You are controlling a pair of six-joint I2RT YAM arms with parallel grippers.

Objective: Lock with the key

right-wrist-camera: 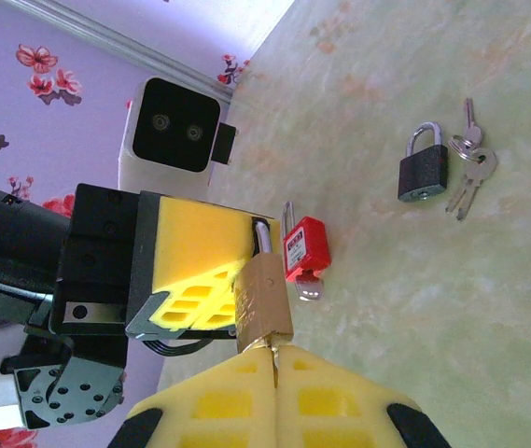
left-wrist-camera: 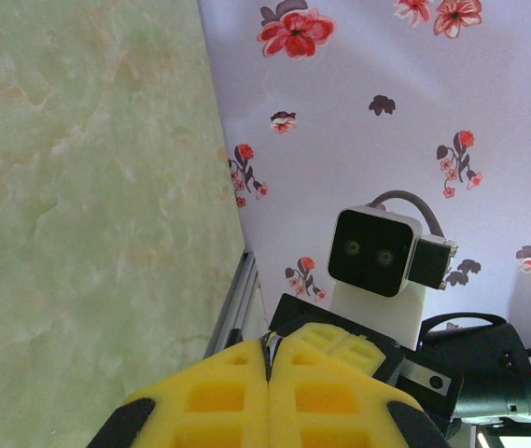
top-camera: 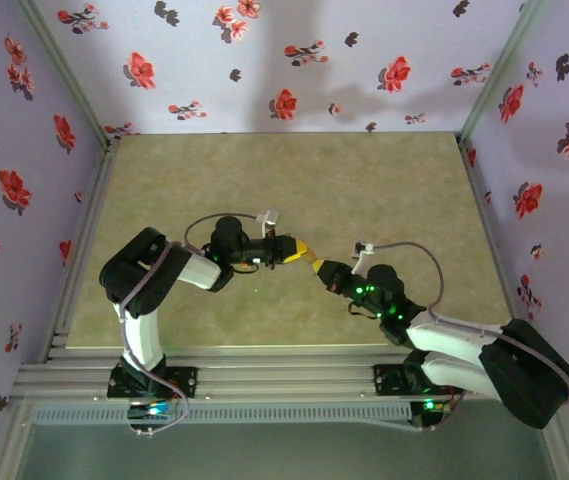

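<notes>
Brass padlock [right-wrist-camera: 263, 308] in left hand [right-wrist-camera: 243, 271] — red padlock's [right-wrist-camera: 304, 247] white label [right-wrist-camera: 297, 252] illegible.

The green marbled table [right-wrist-camera: 452, 317] carries a red padlock [right-wrist-camera: 304, 245], a dark padlock [right-wrist-camera: 424, 170] and a bunch of keys [right-wrist-camera: 470, 173]

Red padlock [right-wrist-camera: 304, 245] is carrying a white label [right-wrist-camera: 297, 248] on its face; the print is showing too small and blurred to read; no other lettering, brand or number is coming through legibly.
</notes>
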